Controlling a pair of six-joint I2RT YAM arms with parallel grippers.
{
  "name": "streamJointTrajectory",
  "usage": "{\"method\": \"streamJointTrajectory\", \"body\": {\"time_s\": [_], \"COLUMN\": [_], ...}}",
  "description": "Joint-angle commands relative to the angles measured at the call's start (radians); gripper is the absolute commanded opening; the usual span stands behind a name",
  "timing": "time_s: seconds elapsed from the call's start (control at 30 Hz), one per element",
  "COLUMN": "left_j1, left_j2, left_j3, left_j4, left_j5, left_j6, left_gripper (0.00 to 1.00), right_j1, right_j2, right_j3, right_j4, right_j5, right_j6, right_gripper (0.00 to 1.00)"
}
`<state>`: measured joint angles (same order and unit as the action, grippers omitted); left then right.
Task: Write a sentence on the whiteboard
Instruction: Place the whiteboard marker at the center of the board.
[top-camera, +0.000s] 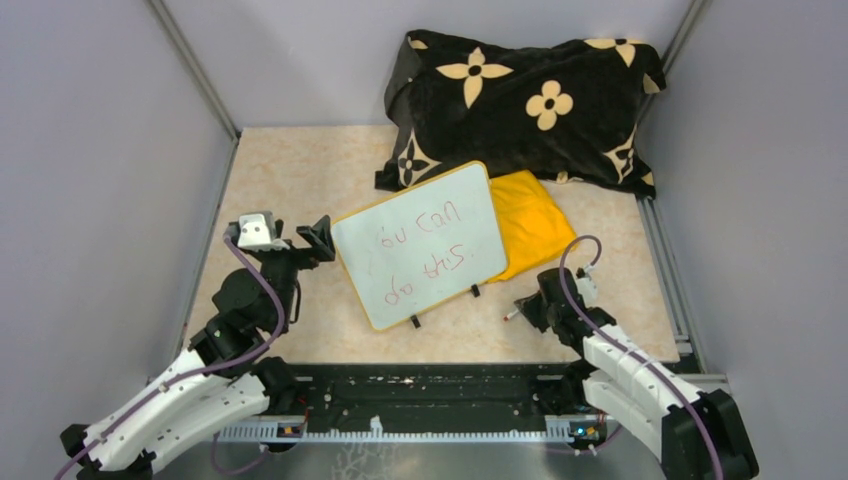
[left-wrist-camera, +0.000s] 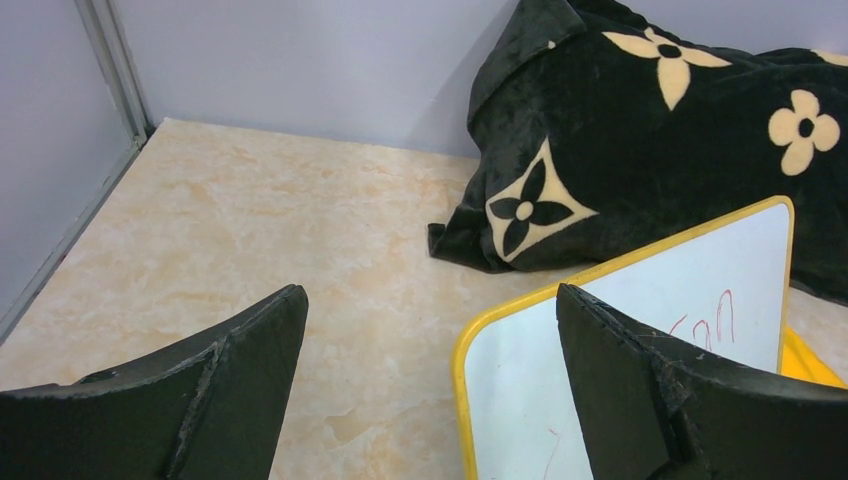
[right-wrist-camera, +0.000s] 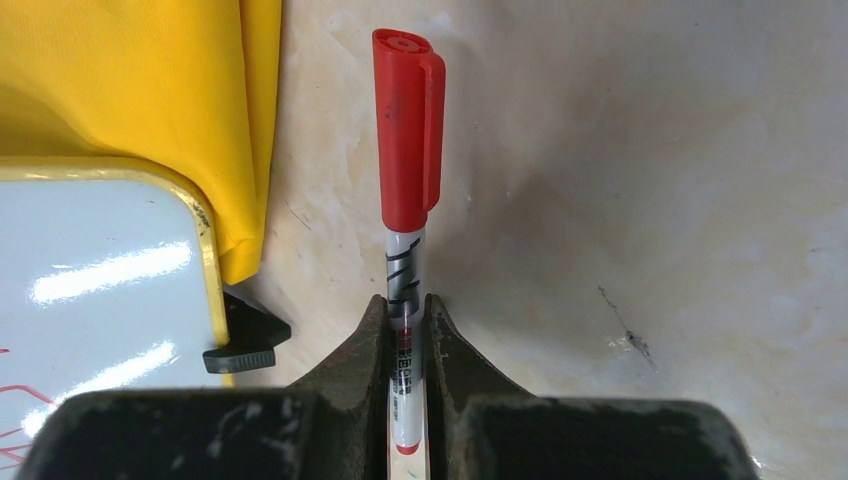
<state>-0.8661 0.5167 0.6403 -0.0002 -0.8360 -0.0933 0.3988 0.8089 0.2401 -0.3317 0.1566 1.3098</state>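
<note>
- Your right gripper (right-wrist-camera: 405, 320) was clamped on the red marker (right-wrist-camera: 406, 200). Cap on, marker's long axis in line with the fingers, cap end pointing ahead of the gripper.
- The whiteboard (top-camera: 420, 250) lay flat on the table (top-camera: 290, 170), just left of that gripper and slightly ahead. Its near corner and one clip foot (right-wrist-camera: 245, 340) were closest.
- The sentence (top-camera: 425, 245) was on it in two red lines, so I judged the writing done.
- The board's long axis ran crosswise between your two grippers, skewed so the right end sat farther out.
- Your left gripper (left-wrist-camera: 430, 300) had its jaws wide apart and empty, held high above the table, clear of the board.
- The right gripper was nearer the board; it also had the tool.
- Room: bare table ahead and right of the right gripper. The yellow cloth (top-camera: 530, 220) was ahead-left, tucked under the board's far corner, and the black pillow (top-camera: 520, 100) well beyond.
</note>
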Motion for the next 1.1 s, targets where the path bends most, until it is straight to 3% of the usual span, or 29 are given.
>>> {"method": "streamJointTrajectory", "body": {"time_s": [0.0, 0.4, 1.07], "left_j1": [0.003, 0.003, 0.003], "left_j2": [0.006, 0.006, 0.004], "left_j3": [-0.002, -0.003, -0.003], "left_j4": [0.027, 0.023, 0.018], "left_j5": [0.005, 0.006, -0.002], "left_j6": [0.017, 0.012, 0.007], "left_gripper": [0.99, 0.99, 0.99], "right_j1": [-0.017, -0.023, -0.025], "right_j2": [0.015, -0.002, -0.035], "right_j3": [-0.016, -0.064, -0.088], "right_j4": [0.042, 0.045, 0.022], "right_j5": [-0.003, -0.008, 0.015], "right_j6": [-0.014, -0.015, -0.033], "right_gripper": [0.0, 0.0, 0.09]}}
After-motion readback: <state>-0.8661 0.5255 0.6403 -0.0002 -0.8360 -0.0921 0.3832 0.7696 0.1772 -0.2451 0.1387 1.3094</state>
